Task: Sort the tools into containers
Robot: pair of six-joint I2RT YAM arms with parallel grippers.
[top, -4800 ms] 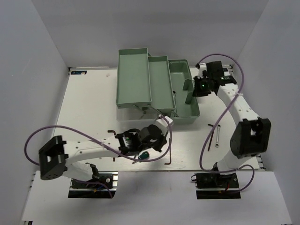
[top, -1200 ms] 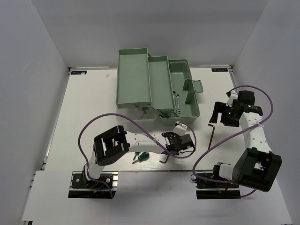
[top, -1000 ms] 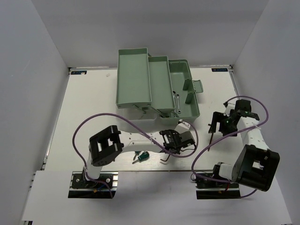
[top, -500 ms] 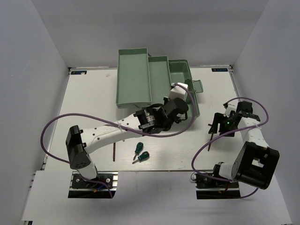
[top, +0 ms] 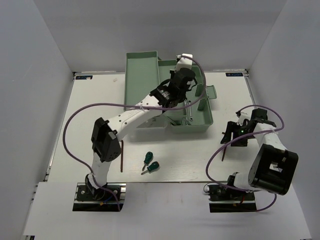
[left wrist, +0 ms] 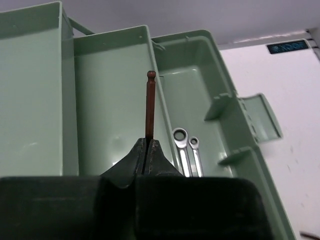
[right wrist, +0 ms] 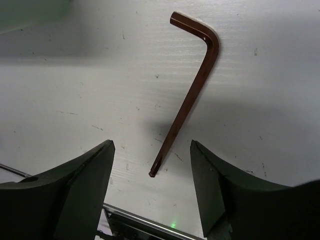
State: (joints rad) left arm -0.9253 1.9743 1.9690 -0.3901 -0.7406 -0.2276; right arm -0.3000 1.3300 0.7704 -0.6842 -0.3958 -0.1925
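Left claw [left wrist: 146, 143] hides hex key's [left wrist: 149, 105] lower end.

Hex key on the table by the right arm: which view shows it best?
Right wrist view: the hex key lies flat, its whole L shape visible between the open fingers of the right gripper. The top view gives only a thin dark line. The left wrist view misses it.
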